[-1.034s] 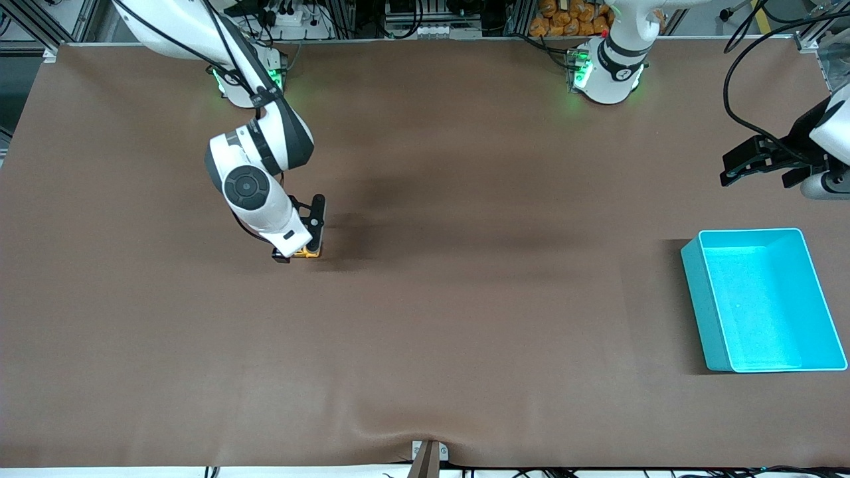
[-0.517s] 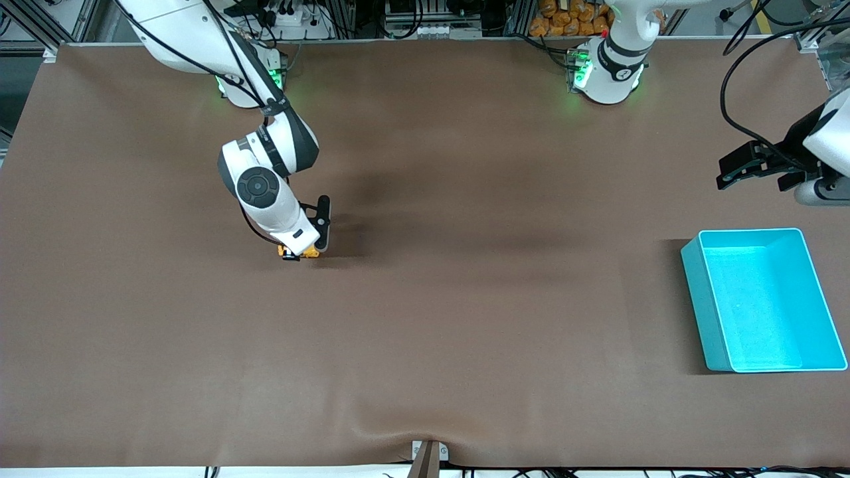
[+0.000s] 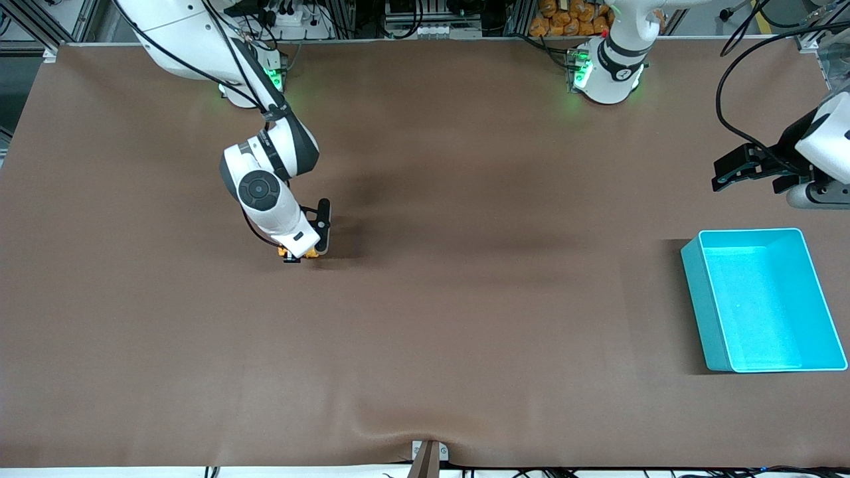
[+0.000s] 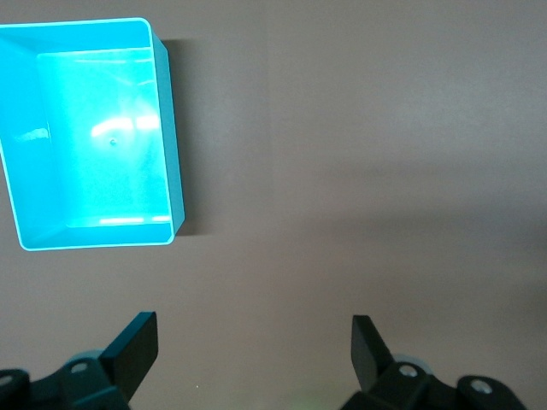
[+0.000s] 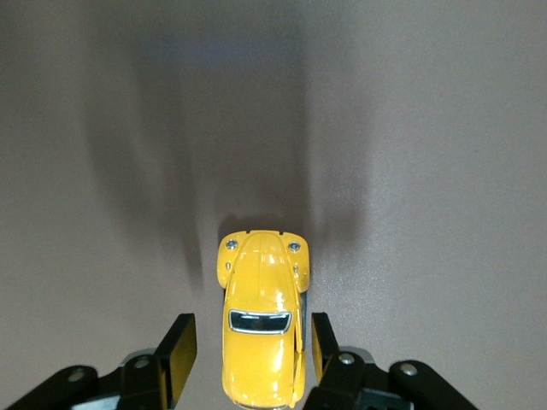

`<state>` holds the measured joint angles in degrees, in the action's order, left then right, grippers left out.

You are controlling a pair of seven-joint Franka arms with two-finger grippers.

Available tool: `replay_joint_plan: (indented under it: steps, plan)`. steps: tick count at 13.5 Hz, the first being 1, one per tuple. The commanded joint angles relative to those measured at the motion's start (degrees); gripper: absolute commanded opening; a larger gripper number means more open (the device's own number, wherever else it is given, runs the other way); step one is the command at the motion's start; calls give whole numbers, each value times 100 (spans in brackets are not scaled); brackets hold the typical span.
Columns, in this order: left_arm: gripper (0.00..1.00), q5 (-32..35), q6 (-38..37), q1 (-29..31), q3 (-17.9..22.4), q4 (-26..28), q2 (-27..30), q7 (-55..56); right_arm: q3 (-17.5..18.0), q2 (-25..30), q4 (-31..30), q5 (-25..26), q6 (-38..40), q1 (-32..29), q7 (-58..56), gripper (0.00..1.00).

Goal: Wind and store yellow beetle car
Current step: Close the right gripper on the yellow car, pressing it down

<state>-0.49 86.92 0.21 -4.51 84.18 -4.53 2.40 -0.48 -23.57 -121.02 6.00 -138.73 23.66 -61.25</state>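
Observation:
The yellow beetle car (image 5: pixel 261 329) stands on the brown table, its rounded nose pointing away from my right wrist camera. My right gripper (image 5: pixel 250 335) is down at the table and straddles the car's rear half. One finger (image 5: pixel 181 350) stands a small gap off the body and the other finger (image 5: pixel 320 342) is almost against the car's side. From the front, only a sliver of the car (image 3: pixel 286 252) shows under my right gripper (image 3: pixel 300 255). My left gripper (image 3: pixel 725 175) hangs open with nothing in it over the table beside the teal bin (image 3: pixel 692 279).
The teal bin (image 4: pixel 167 137) holds nothing and sits at the left arm's end of the table. A wrinkle in the brown cover (image 3: pixel 425 431) rises at the table edge nearest the front camera. Cables and gear line the edge by the arms' bases.
My right gripper's jaws have narrowed around the car and its wrist has turned slightly over it. The left arm has drifted a little over the table.

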Motion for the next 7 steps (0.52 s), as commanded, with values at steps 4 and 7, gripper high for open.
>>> replay_joint_plan:
  steps: [4, 7]
  plan:
    - [100, 146, 27, 103, 3, -59, -74, -37, 13, -94, -27, 138, -163, -63, 17, 55]
    - [100, 146, 27, 111, -6, -42, -109, -37, 4, -174, -27, 138, -251, -169, 17, 44]
